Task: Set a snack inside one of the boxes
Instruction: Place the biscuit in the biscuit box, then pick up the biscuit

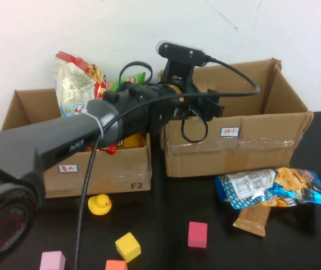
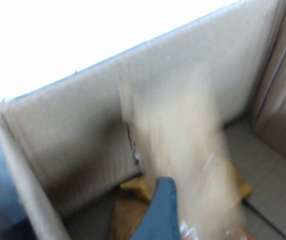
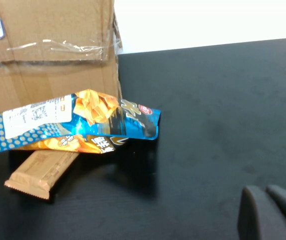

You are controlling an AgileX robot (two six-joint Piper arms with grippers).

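Observation:
My left arm reaches across the left box (image 1: 127, 169). Its gripper (image 1: 208, 107) hangs over the near left part of the open right box (image 1: 233, 152). In the left wrist view a pale, blurred snack packet (image 2: 193, 165) sits right in front of the camera, inside the box's cardboard walls (image 2: 72, 135). A yellow-brown packet (image 2: 132, 190) lies on the box floor beneath it. My right gripper (image 3: 268, 212) is out of the high view. It is shut and empty, well above the black table, apart from the blue chip bag (image 3: 77, 122) and the brown bar (image 3: 40, 172).
The left box holds several snack bags (image 1: 73, 84). The chip bag (image 1: 272, 188) and the bar (image 1: 253, 220) lie in front of the right box. A yellow duck (image 1: 99, 204), a yellow cube (image 1: 128, 246) and pink cubes (image 1: 198, 234) are scattered at the front.

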